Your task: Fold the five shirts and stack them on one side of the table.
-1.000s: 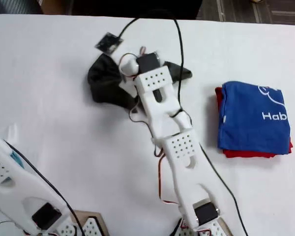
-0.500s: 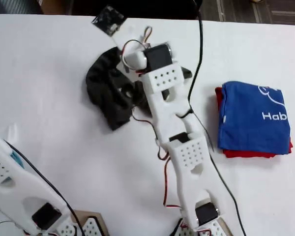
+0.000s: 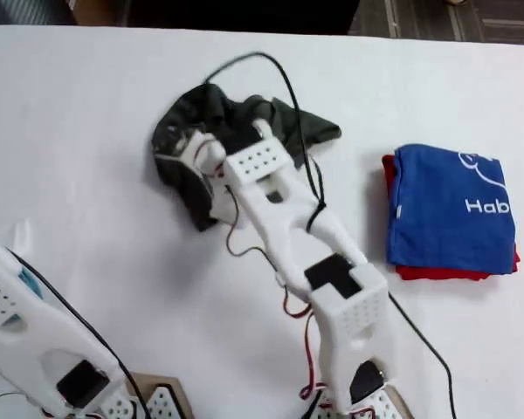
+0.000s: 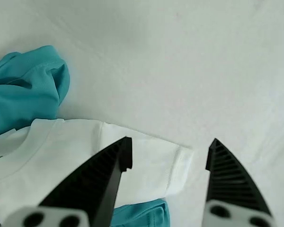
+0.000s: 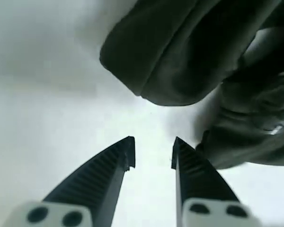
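A crumpled black shirt point(image 3: 236, 122) lies at the back middle of the table. My right arm point(image 3: 279, 209) stretches from the front edge to the shirt's near-left side. In the right wrist view my right gripper point(image 5: 152, 144) is open just above bare table, with the black shirt point(image 5: 189, 52) a little beyond its tips and nothing between them. A folded blue shirt point(image 3: 450, 205) lies on a folded red shirt point(image 3: 445, 272) at the right. My left gripper point(image 4: 170, 151) is open above a white shirt point(image 4: 61, 161) and a teal shirt point(image 4: 23, 90).
The left arm point(image 3: 35, 340) lies along the front left corner. A black cable point(image 3: 310, 148) loops from the right arm over the black shirt. The white table point(image 3: 87, 131) runs bare to the left of the shirt.
The right arm's wrist has turned and dropped from the black shirt's far side to its near-left edge. The shirt's left part has shifted and spread toward the front. The left arm has stayed put.
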